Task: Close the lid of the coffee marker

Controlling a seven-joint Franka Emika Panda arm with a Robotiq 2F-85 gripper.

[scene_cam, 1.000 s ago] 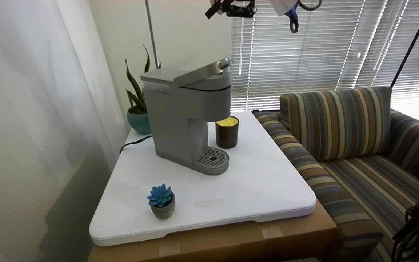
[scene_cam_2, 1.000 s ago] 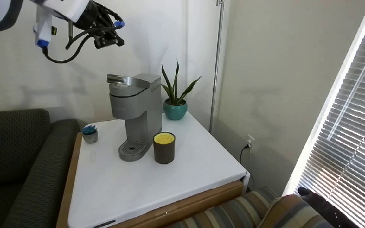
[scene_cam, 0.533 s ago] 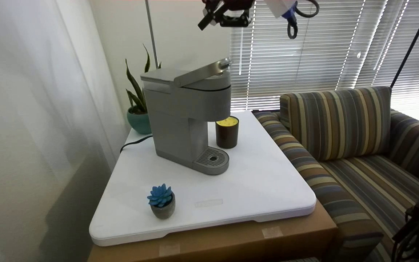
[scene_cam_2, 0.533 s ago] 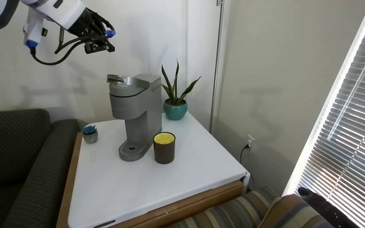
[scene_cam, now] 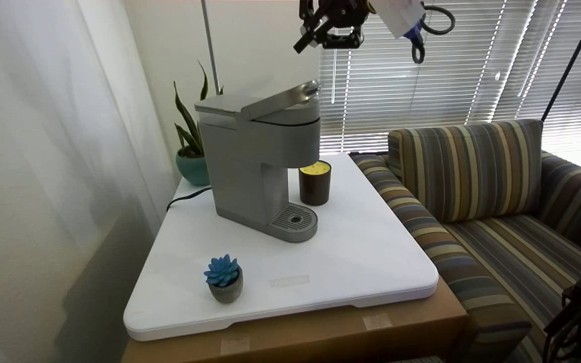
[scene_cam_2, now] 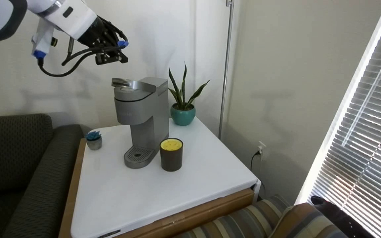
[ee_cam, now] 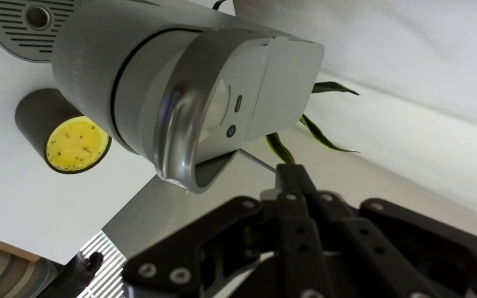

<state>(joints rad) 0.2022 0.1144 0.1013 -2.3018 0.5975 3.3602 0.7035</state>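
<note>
Coffee maker (scene_cam: pixel 240 166): 1, grey, stood upright on the white tabletop (scene_cam: pixel 361 247); its drip tray (scene_cam: pixel 294 224) jutted forward at the foot.

Lid (scene_cam: pixel 298 114): 1, the task's thing, at the top front of the coffee maker. Its metal handle (scene_cam: pixel 279 102) slanted upward toward the front, and the front bar (ee_cam: pixel 176 136) stood off the top. By that slant, the lid was judged not yet closed.

Arm (scene_cam_2: pixel 73 21): 1, white, reached in above the coffee maker.

Jaws: 1 pair, black, together, with nothing seen between them in the wrist view. They hung above the handle in both exterior views, apart from it.

Step in hand: most likely the approach. Pressing was not yet under way, since jaws and handle did not touch.

Next move: it seemed to call for the jaws, together, to meet the front bar from above, where a push would have had the best leverage, then a steady press downward until the handle lay flat. The bar looked smooth and rounded, so an off-centre push might have slid.

Also on the tabletop: 1 candle (scene_cam_2: pixel 171 160), yellow-topped, near the drip tray; 1 potted plant (scene_cam_2: pixel 183 114), behind the coffee maker; 1 small blue plant (scene_cam: pixel 224 275), on the side away from the candle.
</note>
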